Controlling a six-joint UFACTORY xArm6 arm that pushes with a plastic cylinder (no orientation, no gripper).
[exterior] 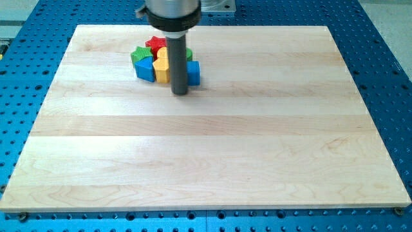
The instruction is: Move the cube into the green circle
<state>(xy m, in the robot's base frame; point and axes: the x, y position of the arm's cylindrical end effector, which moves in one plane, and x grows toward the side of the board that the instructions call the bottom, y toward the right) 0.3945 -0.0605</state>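
A tight cluster of blocks sits near the view's top, left of centre. In it are a red star point(155, 44), a green block point(139, 55), a blue block point(145, 69), a yellow block point(163, 65), a blue cube point(194, 73) and a bit of a second green block point(188, 54), whose shape I cannot make out. My rod stands in front of the cluster and hides its middle. My tip point(180, 93) rests on the board just below the cluster, between the yellow block and the blue cube, close to the cube's lower left corner.
The wooden board point(212, 161) lies on a blue perforated table point(386, 71). The arm's grey housing point(170, 13) hangs over the board's top edge above the cluster.
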